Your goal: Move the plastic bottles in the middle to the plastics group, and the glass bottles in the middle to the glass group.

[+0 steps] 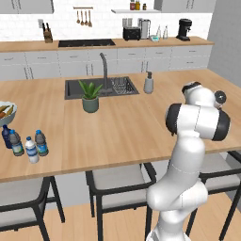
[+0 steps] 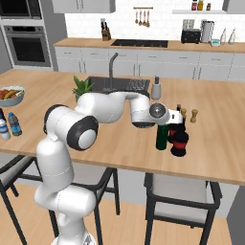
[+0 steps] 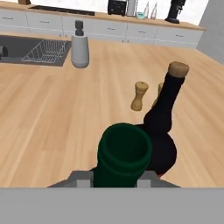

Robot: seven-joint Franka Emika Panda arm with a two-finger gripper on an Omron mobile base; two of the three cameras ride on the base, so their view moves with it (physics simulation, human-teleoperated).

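A: Green glass, the wine bottle (image 2: 162, 137), is standing at centre right of the right base view, touching the counter (image 2: 119, 139); the jaws are sitting clamped round its neck.

B: Beside it?

A: The red-labelled bottles (image 2: 180, 141), just right. The bowl (image 1: 8, 114) at far left is holding food; the water bottles (image 1: 36, 145) are crowding the near edge.

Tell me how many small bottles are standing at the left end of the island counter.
4, clustered beside the fruit bowl: dark blue bottle, grey-teal labelled bottle, white bottle, blue-capped bottle. Others could be hidden behind.
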